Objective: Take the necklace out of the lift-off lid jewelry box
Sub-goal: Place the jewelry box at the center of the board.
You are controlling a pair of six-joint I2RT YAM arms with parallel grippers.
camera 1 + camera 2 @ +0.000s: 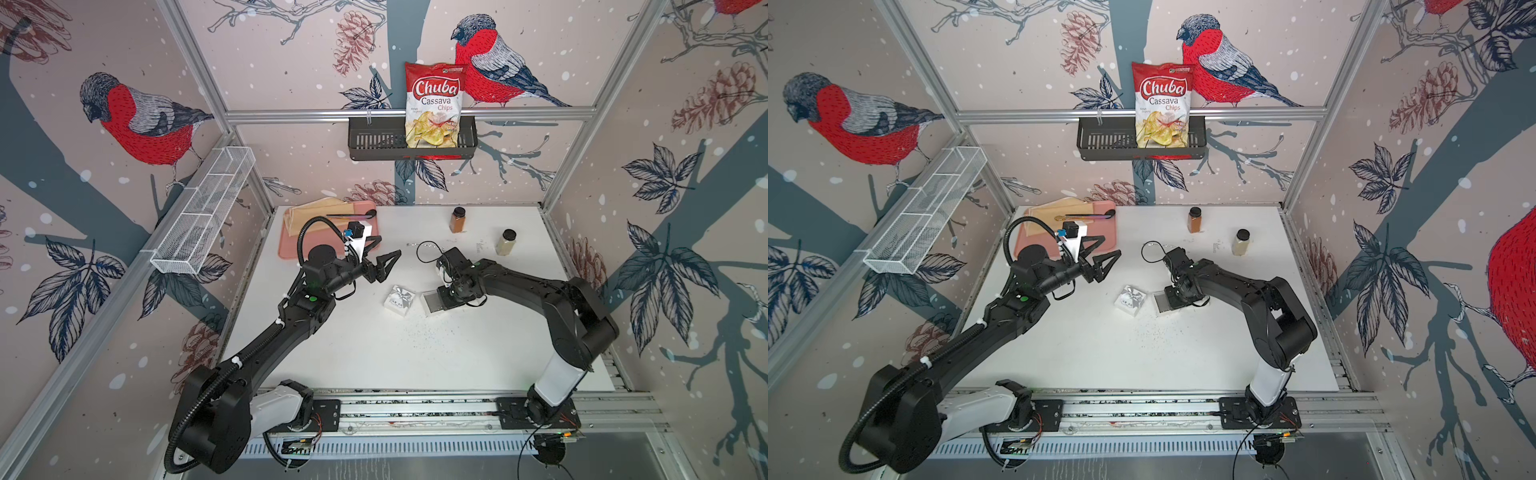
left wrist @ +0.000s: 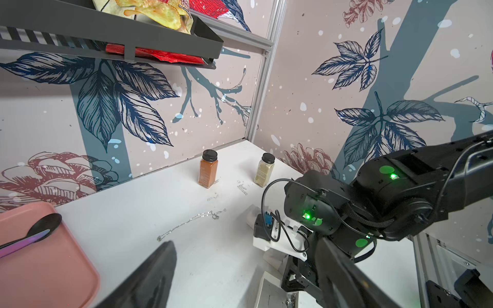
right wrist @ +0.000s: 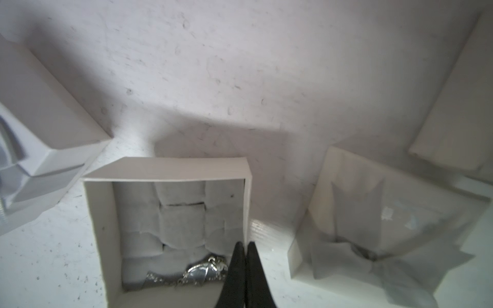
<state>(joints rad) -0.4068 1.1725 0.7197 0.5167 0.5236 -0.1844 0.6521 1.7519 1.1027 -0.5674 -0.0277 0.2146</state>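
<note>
Two slim black fingers [image 3: 236, 269] of the right gripper [image 3: 244, 244] stand pressed together, tips pointing down at one side wall of the open jewelry box [image 3: 165, 167]; whether any link is caught between them cannot be told. Just beside the tips lies the necklace [image 3: 198, 273], its silver pendant and a short run of chain resting on the grey padded insert [image 3: 181, 226] at the box's near edge, so it is not yet out. The lift-off lid [image 3: 346, 192], white with a pale ribbon bow, sits upright on the white table [image 1: 415, 353] just beside the box, not touching it. Across from them the left gripper [image 1: 390, 245] hangs above the table with its fingers spread wide, holding nothing, near a pink tray [image 1: 291, 249] that carries a dark spoon [image 1: 353, 215]. A thin loose chain [image 2: 192, 222] lies on the table. Beyond it stand an orange-brown jar [image 1: 457, 220] and a pale jar [image 1: 506, 242], both near the back wall. Up on that wall a black shelf basket [image 1: 365, 141] holds a bag of cassava chips [image 1: 434, 104].
</note>
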